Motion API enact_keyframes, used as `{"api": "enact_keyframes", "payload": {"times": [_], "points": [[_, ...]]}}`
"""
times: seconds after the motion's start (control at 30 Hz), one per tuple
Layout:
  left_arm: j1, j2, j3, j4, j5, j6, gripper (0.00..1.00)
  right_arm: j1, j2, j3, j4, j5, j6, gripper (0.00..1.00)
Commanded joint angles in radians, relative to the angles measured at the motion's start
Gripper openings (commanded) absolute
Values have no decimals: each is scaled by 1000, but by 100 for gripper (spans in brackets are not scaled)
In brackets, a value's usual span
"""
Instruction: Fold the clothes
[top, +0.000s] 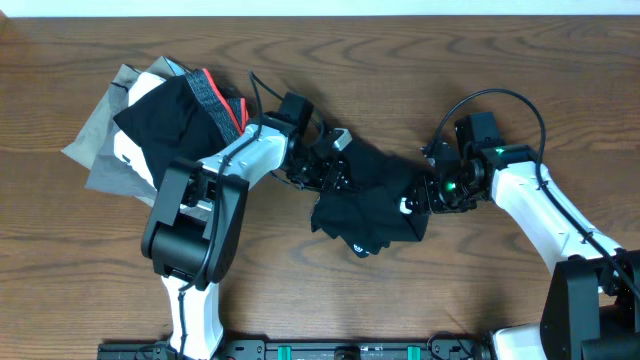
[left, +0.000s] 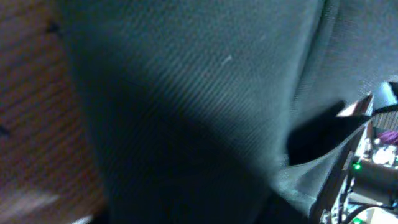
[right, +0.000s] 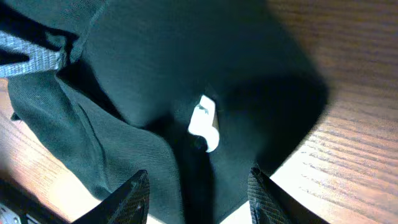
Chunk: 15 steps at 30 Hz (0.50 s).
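The black shirt (top: 365, 208) lies crumpled in the middle of the table. My left gripper (top: 325, 172) is sunk into its upper left part. In the left wrist view black fabric (left: 186, 93) fills the frame and hides the fingers. My right gripper (top: 425, 195) is at the shirt's right edge. In the right wrist view it (right: 199, 196) is open, with its two fingers spread just over the shirt (right: 143, 81). A small white mark (right: 204, 124) on the shirt lies between them.
A pile of other clothes (top: 165, 115), grey, black, white and with a red band, lies at the back left beside the left arm. Bare wooden table (top: 500, 290) surrounds the shirt.
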Motion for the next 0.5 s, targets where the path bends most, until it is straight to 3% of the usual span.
{"api": "enact_keyframes", "payload": {"times": [0.0, 0.07, 0.27, 0.47], "points": [[-21, 14, -2, -3, -2, 23, 15, -10, -16, 2, 9, -15, -16, 49], [-24, 3, 4, -10, 25, 21, 6, -11, -16, 2, 11, -14, -16, 48], [26, -167, 121, -120, 81, -18, 6, -35, -16, 2, 13, -11, -15, 47], [165, -419, 204, -134, -103, -18, 6, -71, -16, 2, 17, -12, -13, 47]]}}
